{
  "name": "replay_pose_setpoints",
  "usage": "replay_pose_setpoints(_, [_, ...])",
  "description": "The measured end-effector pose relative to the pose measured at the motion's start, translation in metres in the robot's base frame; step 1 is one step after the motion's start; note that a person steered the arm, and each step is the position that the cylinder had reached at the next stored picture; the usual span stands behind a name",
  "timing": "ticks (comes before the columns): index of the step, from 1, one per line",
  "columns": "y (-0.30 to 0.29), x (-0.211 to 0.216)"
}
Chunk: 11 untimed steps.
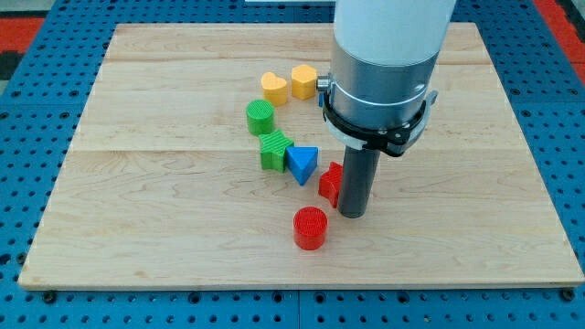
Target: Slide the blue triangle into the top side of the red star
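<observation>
My tip [352,214] rests on the desk [137,228], touching the red star [330,182] on the view's right; no pincer shows; the blue triangle [303,164] sits just up-left of the star, against the green block [274,150]; the red cylinder [310,228] lies below; desk edges stand well apart.

A small blue triangle block [303,164] lies flat on a pale wooden bench [164,210], near the middle of the view, one corner pointing toward the view's bottom. Just beside it, toward the view's right and slightly lower, sits a red star block [330,183], only partly visible because a dark rod stands in front of its right side. The two blocks are very close; whether they touch cannot be told.
</observation>
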<state>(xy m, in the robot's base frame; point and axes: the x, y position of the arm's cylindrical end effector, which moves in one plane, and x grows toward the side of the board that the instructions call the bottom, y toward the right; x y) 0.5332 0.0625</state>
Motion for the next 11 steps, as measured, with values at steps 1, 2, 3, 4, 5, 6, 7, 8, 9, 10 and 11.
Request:
replay_pose_setpoints(1, [0.006, 0.006])
replay_pose_setpoints(2, [0.058, 0.020])
replay_pose_setpoints(3, [0.059, 0.082])
replay_pose_setpoints(4, [0.056, 0.085])
replay_pose_setpoints(5, [0.043, 0.085])
replay_pose_setpoints(6, [-0.017, 0.086])
replay_pose_setpoints(7, [-0.074, 0.086])
replay_pose_setpoints(8, [-0.128, 0.086])
replay_pose_setpoints(9, [-0.171, 0.079])
replay_pose_setpoints(10, [-0.179, 0.029])
replay_pose_setpoints(11, [-0.167, -0.004])
